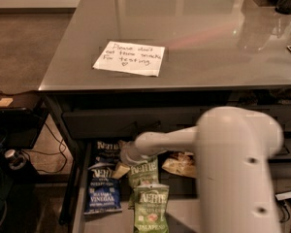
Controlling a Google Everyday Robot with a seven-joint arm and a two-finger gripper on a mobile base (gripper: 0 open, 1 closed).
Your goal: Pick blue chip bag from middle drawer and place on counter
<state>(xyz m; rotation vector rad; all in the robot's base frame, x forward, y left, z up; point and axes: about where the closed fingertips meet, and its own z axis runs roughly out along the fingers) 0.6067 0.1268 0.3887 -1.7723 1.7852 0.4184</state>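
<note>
Beside the blue chip bag [103, 194], the gripper [121, 165] overhangs the middle drawer [79, 198].

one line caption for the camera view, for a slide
The tool is down in the open middle drawer beside the blue chip bag, below the counter bearing a note.

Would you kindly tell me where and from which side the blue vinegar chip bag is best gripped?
Probably the top seam, from above: the blue chip bag lies flat, face up, in the middle drawer, its left edge near the drawer wall and green bags at its right. The tool hovers by its upper right corner.
</note>
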